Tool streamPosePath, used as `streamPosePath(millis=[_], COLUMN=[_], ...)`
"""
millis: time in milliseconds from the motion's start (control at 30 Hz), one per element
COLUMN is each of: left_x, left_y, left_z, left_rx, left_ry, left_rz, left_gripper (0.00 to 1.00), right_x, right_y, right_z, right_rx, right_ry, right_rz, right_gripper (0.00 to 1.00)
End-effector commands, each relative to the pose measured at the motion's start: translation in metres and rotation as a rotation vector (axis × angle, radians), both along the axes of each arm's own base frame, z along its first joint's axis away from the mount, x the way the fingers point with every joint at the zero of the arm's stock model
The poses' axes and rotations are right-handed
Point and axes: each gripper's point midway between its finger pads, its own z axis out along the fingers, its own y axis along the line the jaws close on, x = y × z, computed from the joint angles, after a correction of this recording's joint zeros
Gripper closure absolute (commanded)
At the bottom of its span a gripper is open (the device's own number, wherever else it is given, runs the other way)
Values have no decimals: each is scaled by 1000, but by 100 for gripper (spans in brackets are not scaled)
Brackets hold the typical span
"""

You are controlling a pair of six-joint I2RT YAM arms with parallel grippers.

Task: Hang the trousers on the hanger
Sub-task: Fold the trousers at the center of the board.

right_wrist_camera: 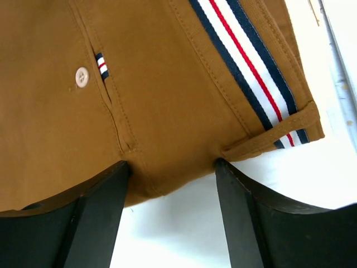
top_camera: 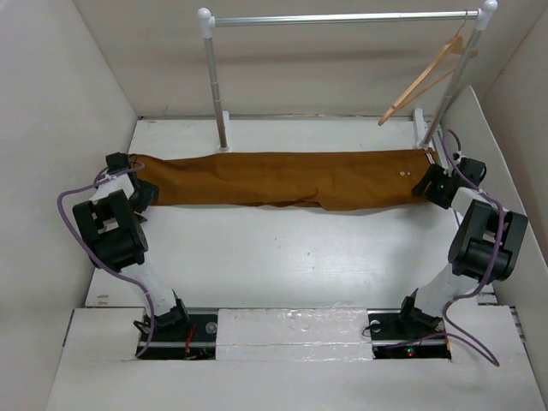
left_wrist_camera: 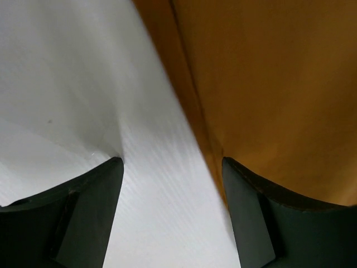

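Observation:
The rust-brown trousers (top_camera: pixel 282 178) lie stretched flat across the far part of the table, leg ends at the left, waistband at the right. The light-tan wooden hanger (top_camera: pixel 428 77) hangs tilted from the right end of the silver rail. My left gripper (top_camera: pixel 141 190) is open at the leg end; in the left wrist view (left_wrist_camera: pixel 172 162) one finger stands on bare table, the other on the cloth edge (left_wrist_camera: pixel 268 84). My right gripper (top_camera: pixel 428 182) is open at the waist; in the right wrist view (right_wrist_camera: pixel 172 163) its fingers are at the trousers' side edge, left of the striped waistband.
A silver rail (top_camera: pixel 342 18) on white posts stands behind the trousers, its left post (top_camera: pixel 216 81) close to the cloth. White walls close in the table at left, right and back. A belt loop (right_wrist_camera: pixel 273 137) and button (right_wrist_camera: pixel 82 76) show near my right fingers.

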Motion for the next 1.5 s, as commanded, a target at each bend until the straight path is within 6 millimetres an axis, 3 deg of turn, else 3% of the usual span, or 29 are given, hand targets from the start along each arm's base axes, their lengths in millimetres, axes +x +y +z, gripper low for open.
streamPosePath(millis=[0, 67, 233, 333, 467, 833, 867, 933, 967, 1067, 1100, 1300, 1333, 1433, 1467], left_x=[13, 17, 22, 24, 24, 25, 25, 26, 27, 28, 29, 30, 30, 35, 37], left_y=[-6, -7, -7, -5, 1, 3, 4, 5, 5, 5, 5, 5, 6, 8, 9], left_z=[-1, -5, -15, -13, -9, -10, -9, -8, -8, -10, -11, -16, -15, -12, -11], left_rx=[-44, -60, -76, -64, -31, -20, -16, -12, -12, -16, -16, -23, -19, -13, -11], left_ry=[-52, -57, -54, -57, -54, -39, -41, -44, -47, -44, -44, -39, -37, -49, -50], left_rz=[20, 31, 46, 41, 29, 14, 14, 13, 11, 10, 10, 12, 11, 10, 11], left_gripper=[33, 33, 34, 36, 38, 47, 47, 48, 48, 48, 48, 53, 65, 82, 85], right_x=[11, 10, 16, 8, 2, -36, -38, -34, -32, -14, -12, 18, 24, 28, 34], right_y=[5, 7, 6, 5, -12, -27, -29, -26, -24, -22, -26, -10, -13, -6, -5], right_z=[-7, -21, -31, -16, 22, 15, 7, 6, -7, -9, -20, -28, -24, -27, -23], right_rx=[85, 113, 187, 156, 16, 25, 30, 47, 84, 104, 108, 176, 178, 180, 177], right_ry=[-69, -48, -52, -99, -149, -155, -141, -140, -115, -145, -124, -118, -126, -88, -95], right_rz=[-1, -10, -62, -93, -57, -133, -135, -106, -97, -92, -106, -110, -112, -121, -116], right_gripper=[30, 30, 29, 30, 21, 27, 27, 27, 27, 27, 27, 28, 32, 41, 51])
